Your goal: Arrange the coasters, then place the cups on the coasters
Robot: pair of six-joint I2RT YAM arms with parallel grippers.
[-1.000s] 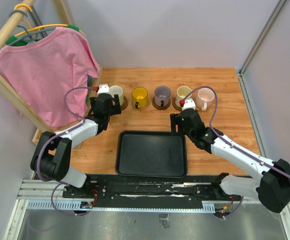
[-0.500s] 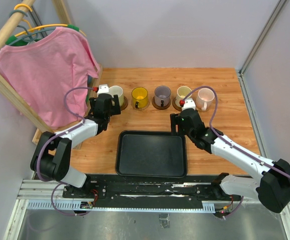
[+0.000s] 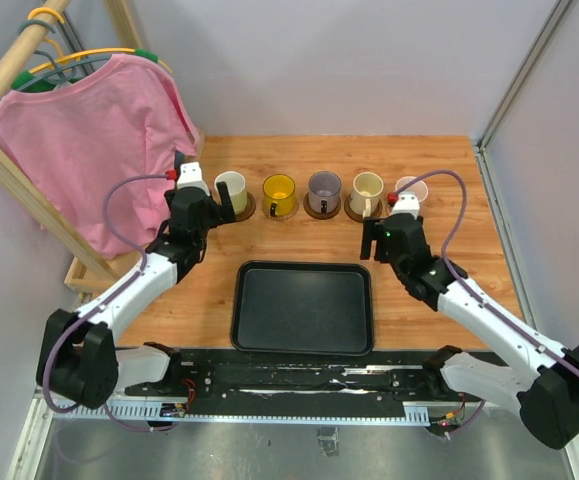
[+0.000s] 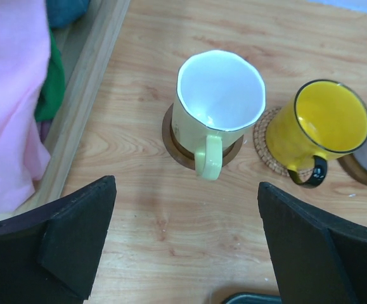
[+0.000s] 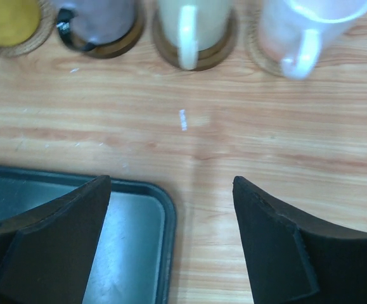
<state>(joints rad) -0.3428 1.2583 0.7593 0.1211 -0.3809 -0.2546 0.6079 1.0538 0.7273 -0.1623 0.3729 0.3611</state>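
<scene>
Shows both arms shifted since a second earlier: left pincer raised beside the white cup, right pincer carried rightward from before the cream cup to before the pink cup. Shows both pincers spread wide, gripping and touching nothing. Shows five cups in a row across the far bench, each on its own coaster: white, yellow cup, grey-purple cup, cream, pink.
</scene>
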